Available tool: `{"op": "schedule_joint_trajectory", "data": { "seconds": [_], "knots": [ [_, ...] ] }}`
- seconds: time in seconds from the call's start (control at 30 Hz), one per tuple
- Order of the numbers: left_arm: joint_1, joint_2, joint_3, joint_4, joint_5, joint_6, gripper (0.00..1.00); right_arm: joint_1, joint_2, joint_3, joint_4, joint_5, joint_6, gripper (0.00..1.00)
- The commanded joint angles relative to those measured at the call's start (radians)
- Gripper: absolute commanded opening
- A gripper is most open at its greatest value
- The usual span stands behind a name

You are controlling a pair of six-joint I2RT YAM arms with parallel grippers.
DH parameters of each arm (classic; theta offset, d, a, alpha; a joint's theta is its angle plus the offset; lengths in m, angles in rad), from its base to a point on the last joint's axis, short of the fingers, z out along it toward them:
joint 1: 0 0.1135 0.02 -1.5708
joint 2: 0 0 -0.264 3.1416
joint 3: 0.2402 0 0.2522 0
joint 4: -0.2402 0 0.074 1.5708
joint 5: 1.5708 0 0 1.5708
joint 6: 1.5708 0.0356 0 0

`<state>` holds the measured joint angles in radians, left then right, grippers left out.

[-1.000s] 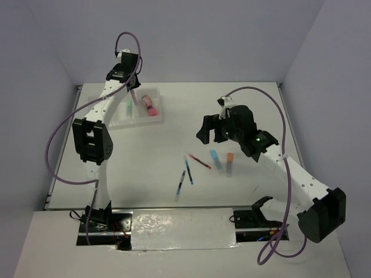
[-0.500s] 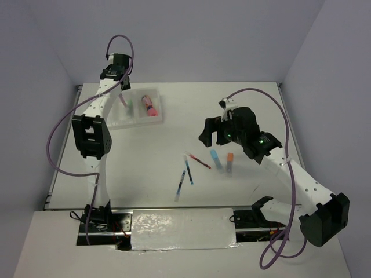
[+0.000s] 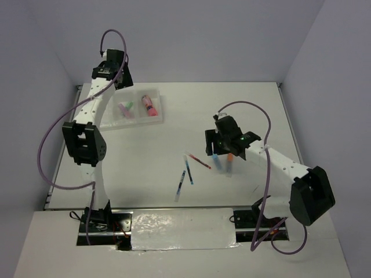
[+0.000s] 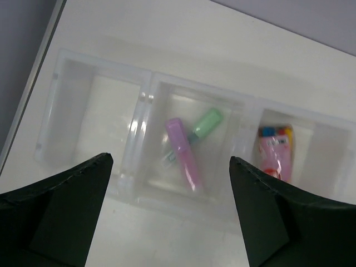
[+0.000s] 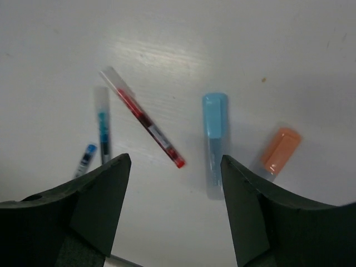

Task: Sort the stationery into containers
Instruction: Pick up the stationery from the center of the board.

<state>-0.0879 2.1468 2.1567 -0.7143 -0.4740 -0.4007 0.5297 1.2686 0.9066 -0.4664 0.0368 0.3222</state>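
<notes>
1. left gripper [image 4: 169,160]: jaws spread wide, nothing held; hovering above the bins at the far left of the table [image 3: 243,110].
2. bins [image 4: 146,99]: three white translucent compartments joined in a row, near the table's far left corner.
3. lilac highlighter [image 4: 183,154]: lying slantwise in the middle compartment.
4. green highlighter [image 4: 207,122]: same middle compartment, crossed with the lilac highlighter, cap end pointing away from the wrist camera.
5. pink tube [image 4: 275,153]: flat in the end compartment, at the right of the row as seen from above, lengthwise along it.
6. right gripper [image 5: 175,160]: jaws partly apart, gripping nothing; lowered over the loose stationery right of the table's centre, well apart from the bins.
7. blue highlighter [image 5: 214,142]: flat on the table, just inside the finger at the right of the wrist view; touching it or not, cannot tell.
8. orange-capped highlighter [image 5: 280,150]: flat on the table, just beside the blue highlighter, outside the jaws.
9. red pen [image 5: 143,118]: flat, lying diagonally, one end between the two fingers as seen from the wrist.
10. blue pen [image 5: 102,125]: flat, just beside the red pen, on the side away from the highlighters.
11. second blue pen [image 5: 86,160]: flat, near the first, partly hidden behind the finger at the left of the wrist view.
</notes>
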Motion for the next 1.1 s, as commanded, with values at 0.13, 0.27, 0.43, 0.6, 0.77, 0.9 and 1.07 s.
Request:
{"op": "schedule_joint_trajectory", "data": {
  "seconds": [0.13,0.27,0.43,0.6,0.77,0.9,1.07],
  "knots": [
    [-0.119,-0.555,-0.347,0.031,0.179,-0.076,0.99,0.041,0.075,-0.080,-0.032,0.123,0.054,0.69],
    [-0.151,-0.743,-0.559,0.072,0.242,-0.067,0.99,0.041,0.129,-0.094,-0.014,0.126,0.044,0.67],
    [-0.158,-0.873,-0.746,0.079,0.279,-0.030,0.99,0.020,0.182,-0.107,0.018,0.132,0.029,0.60],
    [-0.158,-0.913,-0.825,0.072,0.287,-0.007,1.00,0.015,0.232,-0.109,0.052,0.075,0.017,0.53],
    [-0.158,-0.933,-0.859,0.087,0.319,-0.015,0.99,0.012,0.299,-0.080,0.048,0.074,0.026,0.41],
    [-0.164,-0.939,-0.911,0.139,0.458,-0.049,0.99,0.007,0.314,-0.060,0.038,0.086,0.026,0.18],
    [-0.260,-0.940,-1.004,0.320,0.693,-0.164,0.99,0.024,0.186,-0.032,0.029,0.101,0.040,0.12]
  ]
}}
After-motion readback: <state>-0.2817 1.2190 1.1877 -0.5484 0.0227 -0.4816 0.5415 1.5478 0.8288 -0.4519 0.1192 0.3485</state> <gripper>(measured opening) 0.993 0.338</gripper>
